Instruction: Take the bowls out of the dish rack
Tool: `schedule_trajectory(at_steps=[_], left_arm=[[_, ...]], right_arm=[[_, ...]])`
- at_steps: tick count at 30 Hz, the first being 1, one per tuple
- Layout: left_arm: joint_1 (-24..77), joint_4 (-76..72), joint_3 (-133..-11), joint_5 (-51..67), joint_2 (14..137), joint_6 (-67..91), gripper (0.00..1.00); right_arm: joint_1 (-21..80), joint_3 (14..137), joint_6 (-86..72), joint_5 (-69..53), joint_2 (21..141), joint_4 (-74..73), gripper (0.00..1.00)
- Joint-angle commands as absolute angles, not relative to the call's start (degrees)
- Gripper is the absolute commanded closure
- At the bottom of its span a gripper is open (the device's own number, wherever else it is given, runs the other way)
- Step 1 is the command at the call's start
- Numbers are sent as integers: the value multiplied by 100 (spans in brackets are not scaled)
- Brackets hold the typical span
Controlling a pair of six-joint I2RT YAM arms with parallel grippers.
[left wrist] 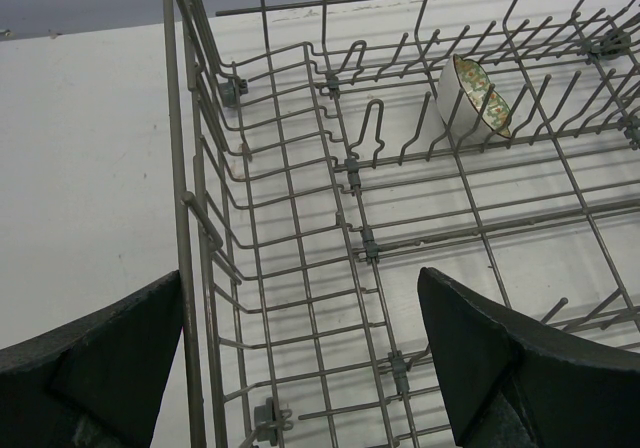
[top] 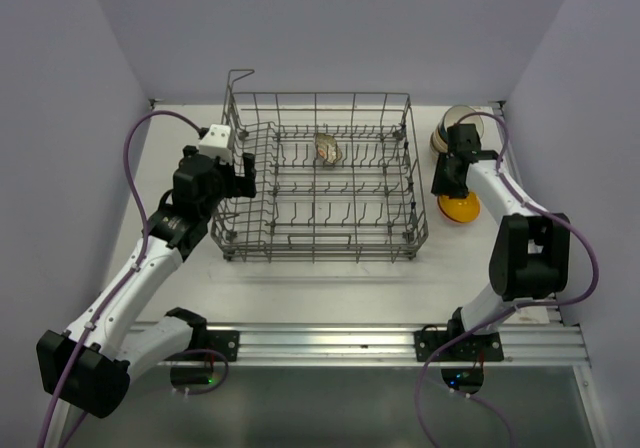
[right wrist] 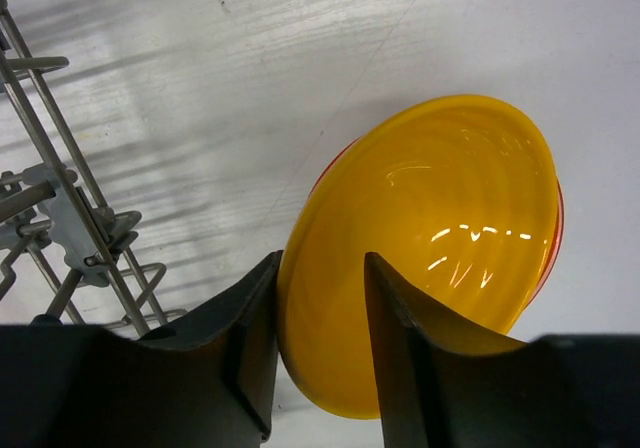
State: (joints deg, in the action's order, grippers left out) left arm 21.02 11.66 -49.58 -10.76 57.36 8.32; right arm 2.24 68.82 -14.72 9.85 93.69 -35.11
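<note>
dish rack (top: 320,253) shown at the centre of the table (top: 330,288), with one patterned bowl (left wrist: 475,96) propped on edge among its far tines. left gripper (left wrist: 300,278) is held fully spread astride the rack's left wall, one finger outside and one inside. right gripper (right wrist: 322,268) is seen with jaws parted across the rim of the yellow bowl (right wrist: 430,238), which is set on the table right of the rack. a stack of bowls (top: 452,128) is placed just beyond it.

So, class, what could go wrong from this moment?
1. The right gripper straddles the rim of the yellow bowl; pulling away crookedly may drag or tip it.
2. The open left gripper is right at the side wall of the rack; reaching for the last bowl may snag wires.
</note>
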Motion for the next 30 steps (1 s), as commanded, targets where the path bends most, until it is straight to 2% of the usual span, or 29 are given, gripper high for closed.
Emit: schedule_trajectory(at_steps=[1,13,19,30], left_arm=[[2153,1142,-5036,-694,5616,861,0],[2153,1151,-5045,-694,5581,861,0],[2153,1143,-5045,-694,5572,861,0],[2153,1151,-5036,-686,5581,853,0]], right_arm=[[228,7066,-1441,1055,9387,-3419,57],[325,7102,-1406,844,9176,-3542,56],[474,7154,-1380,888,9150,-3630,39],[475,7716,-1494,949,8781,-4130,37]])
